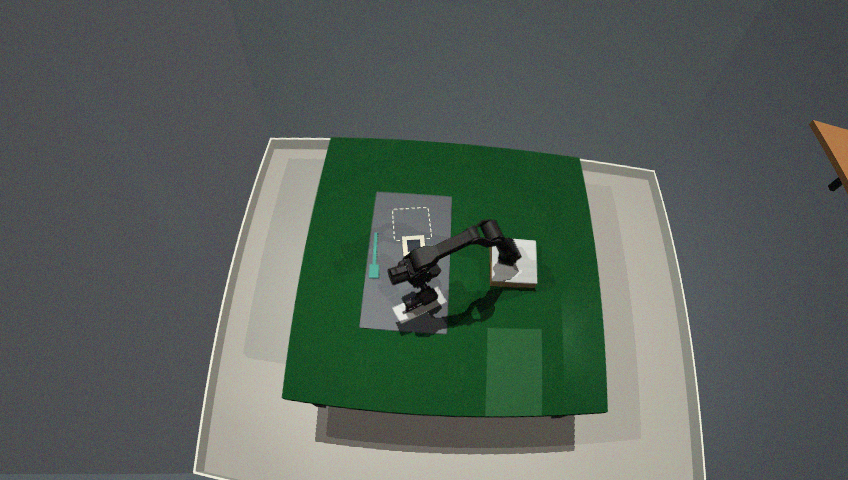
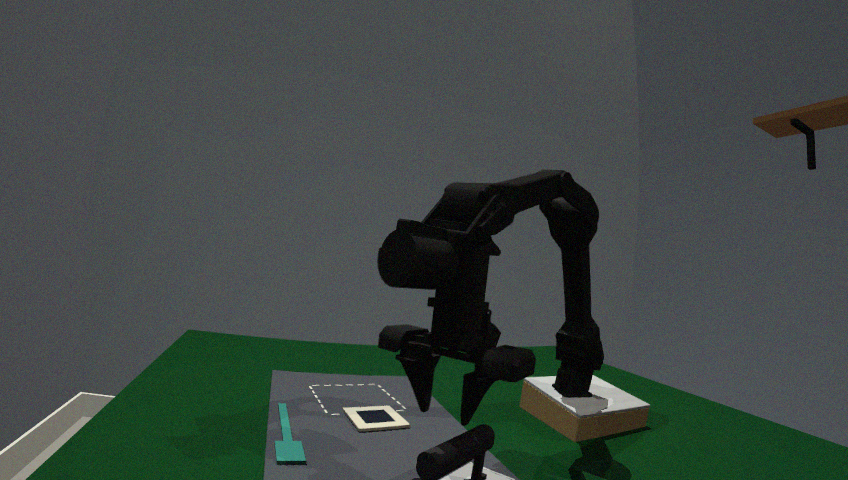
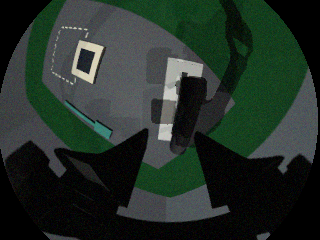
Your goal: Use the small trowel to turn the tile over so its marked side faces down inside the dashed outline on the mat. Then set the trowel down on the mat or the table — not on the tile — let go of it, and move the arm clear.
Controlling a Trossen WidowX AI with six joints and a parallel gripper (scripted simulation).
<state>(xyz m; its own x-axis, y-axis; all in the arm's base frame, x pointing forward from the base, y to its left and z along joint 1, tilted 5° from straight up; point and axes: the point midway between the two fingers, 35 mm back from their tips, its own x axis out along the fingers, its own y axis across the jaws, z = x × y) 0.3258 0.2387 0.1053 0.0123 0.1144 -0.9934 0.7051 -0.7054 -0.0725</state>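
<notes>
Cream tile (image 1: 412,239) (image 2: 383,425) (image 3: 98,62) with dark central square (image 1: 412,245) (image 2: 374,415) (image 3: 86,61)

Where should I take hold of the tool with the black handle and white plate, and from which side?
Grip the black handle near mid-length, coming straight down from above and closing across its width. It is a long, narrow bar running roughly along the white plate and raised over it, so its sides should be the easiest hold.
</notes>
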